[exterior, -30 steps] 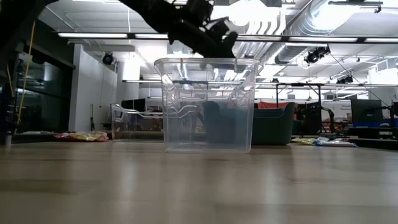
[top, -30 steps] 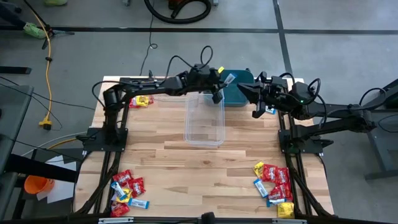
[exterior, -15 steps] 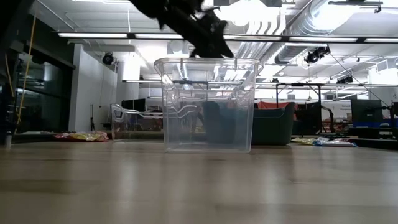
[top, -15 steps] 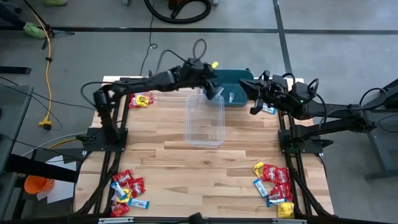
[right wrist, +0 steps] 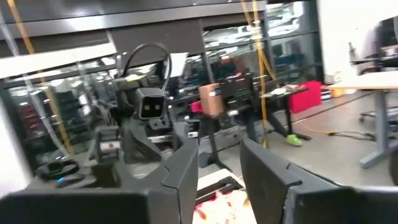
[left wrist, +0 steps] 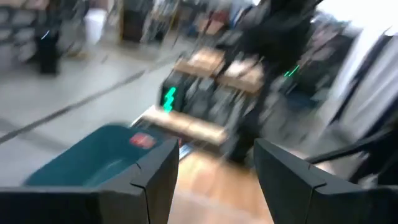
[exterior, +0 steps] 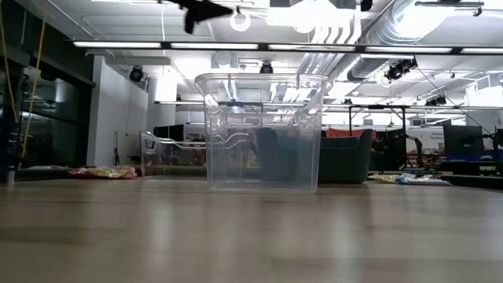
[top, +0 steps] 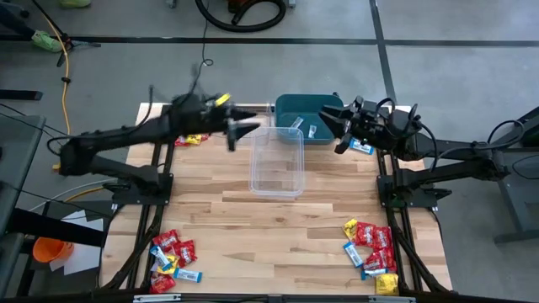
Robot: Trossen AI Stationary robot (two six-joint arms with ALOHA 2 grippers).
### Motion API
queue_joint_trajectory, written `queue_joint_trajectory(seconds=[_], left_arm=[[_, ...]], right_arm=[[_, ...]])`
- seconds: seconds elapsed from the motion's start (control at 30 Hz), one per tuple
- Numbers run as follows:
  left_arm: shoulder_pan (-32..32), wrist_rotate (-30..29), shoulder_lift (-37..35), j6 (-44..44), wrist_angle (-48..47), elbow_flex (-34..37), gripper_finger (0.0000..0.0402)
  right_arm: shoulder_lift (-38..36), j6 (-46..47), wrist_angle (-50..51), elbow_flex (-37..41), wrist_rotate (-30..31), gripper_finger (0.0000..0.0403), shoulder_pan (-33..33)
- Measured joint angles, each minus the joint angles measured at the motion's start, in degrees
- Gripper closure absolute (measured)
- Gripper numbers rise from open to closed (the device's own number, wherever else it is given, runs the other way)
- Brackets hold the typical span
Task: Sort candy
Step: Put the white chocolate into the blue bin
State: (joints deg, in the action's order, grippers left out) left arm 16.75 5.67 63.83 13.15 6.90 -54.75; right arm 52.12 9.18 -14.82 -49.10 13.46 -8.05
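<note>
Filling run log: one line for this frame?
left gripper: open, empty, beside clear tub | right gripper: open, over teal bin | blue candy: in bin

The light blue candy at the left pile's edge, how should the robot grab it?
Probably from straight above, pinching the flat, shiny light blue wrapped candy across its narrow width. It lies flat on the wooden table, long and thin, at the pile's near edge.

Open wooden tabletop (top: 253, 223) around tall clear plastic tub (top: 276, 162); teal plastic bin (top: 306, 119) touching behind it; shiny wrapped candy piles (top: 173, 261) crowding both near corners.
</note>
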Motion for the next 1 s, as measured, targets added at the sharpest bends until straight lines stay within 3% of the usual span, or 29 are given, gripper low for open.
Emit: queue_joint_trajectory(seconds=[0.13,0.23,0.4,0.63,0.7,0.87,1.0], left_arm=[[-4.3,-1.4,-8.3,5.7,14.7,12.0,0.0206],[-6.7,-3.1,-11.6,5.9,18.8,16.7,0.0206],[-8.1,-3.8,-14.0,-1.1,18.8,18.3,0.0206],[-8.1,-3.8,-14.4,-1.2,19.1,18.3,0.0206],[-8.1,-3.8,-14.4,-1.2,19.1,18.3,0.0206],[-8.1,-4.3,-14.4,-1.2,18.8,18.3,0.0206],[-8.1,-5.0,-14.4,-1.2,18.6,18.3,0.0206]], right_arm=[[0.5,3.0,1.1,0.0,-3.1,0.0281,0.0],[1.2,4.4,2.1,0.0,-5.4,0.0281,0.0],[2.0,5.8,3.5,0.0,-6.2,0.0281,0.0],[1.8,7.4,6.6,-0.2,-4.3,0.0281,0.0],[2.0,7.5,16.7,-2.9,-1.2,0.0281,-1.1],[4.7,13.5,52.2,-15.7,13.5,0.0281,-6.7],[6.4,25.9,74.1,-22.0,19.5,0.0281,-13.6]])
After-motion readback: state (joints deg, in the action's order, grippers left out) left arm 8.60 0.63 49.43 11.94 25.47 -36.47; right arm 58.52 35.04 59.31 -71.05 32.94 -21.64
